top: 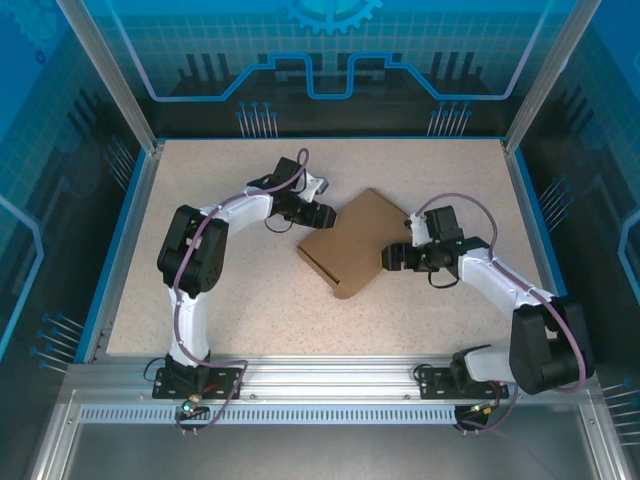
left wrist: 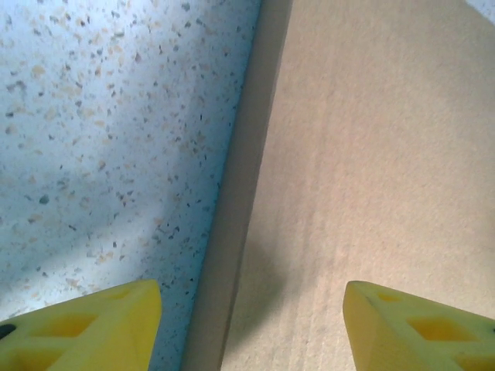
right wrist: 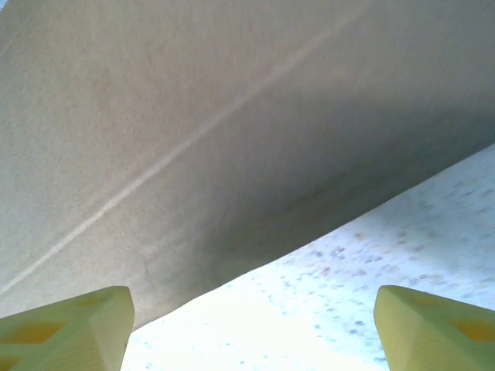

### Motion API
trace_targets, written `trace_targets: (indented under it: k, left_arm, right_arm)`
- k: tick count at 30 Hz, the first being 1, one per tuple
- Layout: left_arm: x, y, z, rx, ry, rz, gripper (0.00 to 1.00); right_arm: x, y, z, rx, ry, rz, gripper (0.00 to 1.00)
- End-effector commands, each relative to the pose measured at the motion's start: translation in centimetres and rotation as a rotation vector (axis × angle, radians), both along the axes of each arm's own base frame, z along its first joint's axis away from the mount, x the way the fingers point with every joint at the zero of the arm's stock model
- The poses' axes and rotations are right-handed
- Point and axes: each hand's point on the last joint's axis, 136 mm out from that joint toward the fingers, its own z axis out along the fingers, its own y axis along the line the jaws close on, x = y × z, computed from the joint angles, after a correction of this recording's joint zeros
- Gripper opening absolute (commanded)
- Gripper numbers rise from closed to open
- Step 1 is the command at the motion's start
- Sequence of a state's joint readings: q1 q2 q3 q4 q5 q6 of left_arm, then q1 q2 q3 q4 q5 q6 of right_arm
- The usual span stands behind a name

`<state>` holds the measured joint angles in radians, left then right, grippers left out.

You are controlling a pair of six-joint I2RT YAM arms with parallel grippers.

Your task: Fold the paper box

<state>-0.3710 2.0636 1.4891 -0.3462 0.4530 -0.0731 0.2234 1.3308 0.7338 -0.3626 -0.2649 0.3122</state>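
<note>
1. Near edge: both arm bases are bolted to the aluminium rail (top: 330,385), left arm on the left, right arm on the right.
2. Right gripper (top: 390,257) sits low over the table (top: 230,290), at the right-hand near side of the paper box (top: 352,245), pointing at it.
3. Right wrist view: yellow fingers (right wrist: 66,328) stand wide apart, jaws open, nothing between them. Brown cardboard with one pale diagonal crease fills the top of that view, speckled table below it. Can't tell whether that box edge touches the table.
4. The paper box is mid-table between the two grippers, turned diagonal to the table edges. It looks closed up, a shallow brown slab with a side wall showing on its near-left edge.
5. Left gripper (top: 322,214) is at the box's far-left side, about midway along it.
6. Left wrist view: jaws open, gripping nothing. They straddle the box's edge, with the left finger (left wrist: 85,328) over bare table and the other over the cardboard top.
7. Far side: blue printed back panel (top: 330,60) behind the table.
</note>
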Motion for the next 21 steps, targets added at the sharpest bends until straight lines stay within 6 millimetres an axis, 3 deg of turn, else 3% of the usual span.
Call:
trace_targets:
  k: [1, 12, 21]
  left_arm:
    - [-0.4, -0.2, -0.7, -0.009, 0.049, -0.023, 0.62]
    - [-1.7, 0.0, -2.1, -0.011, 0.102, -0.019, 0.52]
    - [-3.3, -0.6, -3.7, -0.033, 0.160, -0.019, 0.43]
  right_arm:
    - [1.8, 2.1, 0.7, 0.167, -0.025, -0.020, 0.84]
    - [3.4, 3.6, -1.4, 0.275, 0.009, -0.048, 0.85]
    - [4.1, 4.2, -1.4, 0.323, -0.017, -0.057, 0.84]
